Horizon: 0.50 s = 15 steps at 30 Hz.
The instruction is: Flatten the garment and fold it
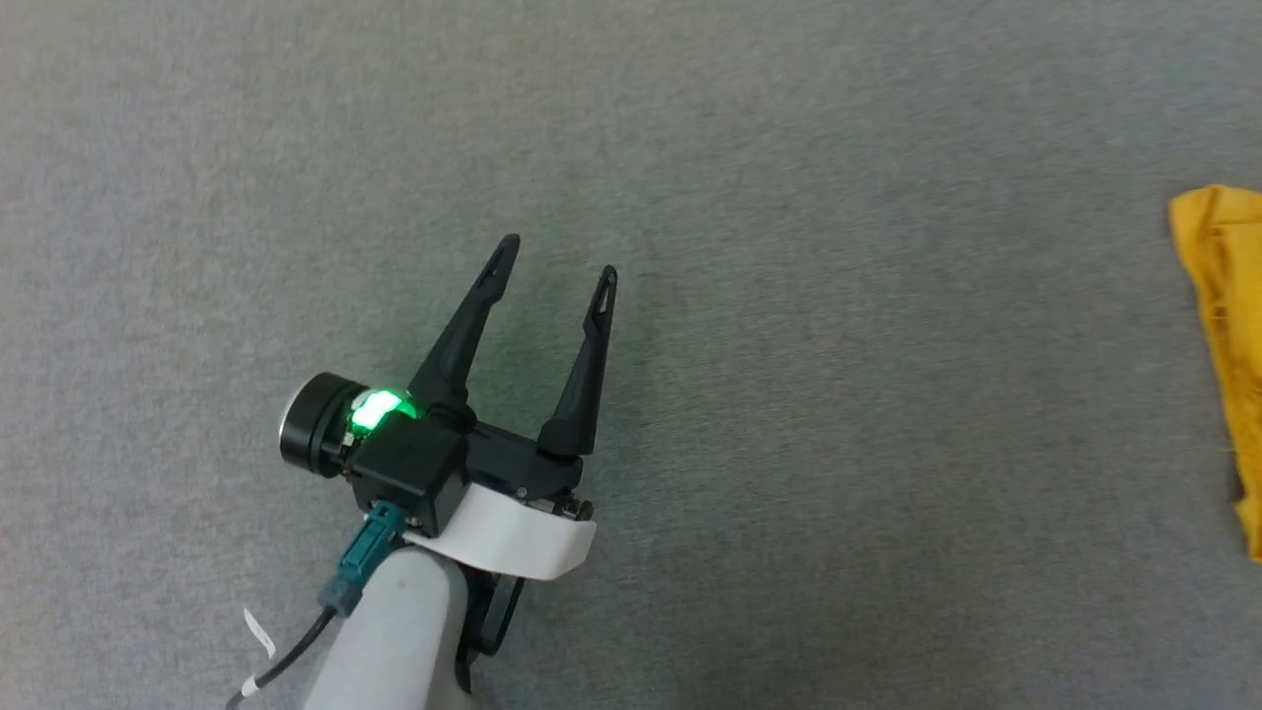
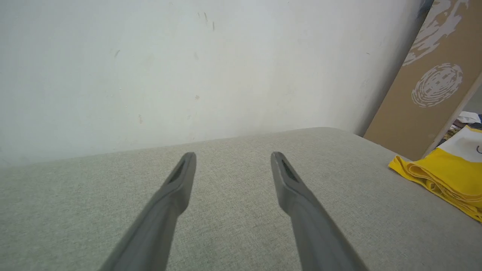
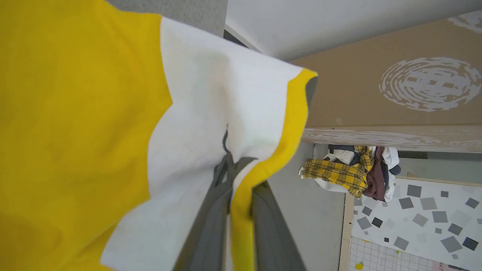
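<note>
Garment (image 3: 75, 113) between the right jaws

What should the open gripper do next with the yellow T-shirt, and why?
Probably swing the left gripper across toward the yellow T-shirt to take a second edge. It hovers open over the grey surface, well apart from the shirt, while the right gripper is shut on a white-and-yellow edge. Two grips would likely help spread it flat.
</note>
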Motion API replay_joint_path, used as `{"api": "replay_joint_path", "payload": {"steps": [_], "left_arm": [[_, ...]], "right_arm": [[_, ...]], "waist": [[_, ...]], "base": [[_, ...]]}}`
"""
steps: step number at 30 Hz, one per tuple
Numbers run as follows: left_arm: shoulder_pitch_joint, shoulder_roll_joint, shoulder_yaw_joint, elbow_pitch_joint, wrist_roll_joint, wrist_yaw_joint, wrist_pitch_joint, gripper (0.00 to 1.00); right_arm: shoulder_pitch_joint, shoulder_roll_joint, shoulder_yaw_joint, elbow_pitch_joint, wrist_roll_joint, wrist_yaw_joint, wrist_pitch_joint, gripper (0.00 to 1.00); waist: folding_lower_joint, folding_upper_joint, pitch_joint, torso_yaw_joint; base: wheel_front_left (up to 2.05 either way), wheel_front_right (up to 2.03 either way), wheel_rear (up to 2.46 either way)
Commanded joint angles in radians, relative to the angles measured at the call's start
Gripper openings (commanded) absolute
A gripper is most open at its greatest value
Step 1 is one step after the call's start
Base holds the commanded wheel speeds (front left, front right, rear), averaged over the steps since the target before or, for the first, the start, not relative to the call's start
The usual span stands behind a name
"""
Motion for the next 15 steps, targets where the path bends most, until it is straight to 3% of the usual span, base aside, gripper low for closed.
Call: {"api": "replay_joint_path", "payload": {"steps": [1, 5, 6, 7, 15], "left_arm": [[-0.014, 0.0, 0.002, 0.001, 0.008, -0.008, -0.005, 1.0], [-0.02, 0.0, 0.004, 0.011, 0.008, -0.009, -0.005, 1.0], [-0.02, 0.0, 0.005, 0.013, 0.007, -0.009, -0.005, 1.0], [-0.019, 0.0, 0.006, 0.015, 0.006, -0.008, -0.005, 1.0], [0.02, 0.0, 0.032, 0.034, -0.009, -0.002, -0.005, 1.0]], "right_arm": [[-0.015, 0.01, -0.01, 0.017, -0.01, -0.002, -0.007, 0.0], [-0.026, 0.046, -0.061, 0.078, -0.039, -0.002, -0.034, 0.0], [-0.029, 0.053, -0.07, 0.089, -0.05, -0.002, -0.047, 0.29], [-0.033, 0.06, -0.08, 0.099, -0.06, -0.002, -0.059, 1.0], [-0.085, 0.102, -0.077, 0.112, -0.099, -0.002, -0.127, 1.0]], "waist": [[-0.0002, 0.0, 0.04, 0.033], [-0.0002, 0.0, 0.046, 0.041], [-0.0002, 0.0, 0.044, 0.042], [-0.0002, 0.0, 0.038, 0.042], [-0.0002, 0.0, -0.075, 0.022]], "base": [[0.0, 0.0, 0.0], [0.0, 0.0, 0.0], [0.0, 0.0, 0.0], [0.0, 0.0, 0.0], [0.0, 0.0, 0.0]]}}
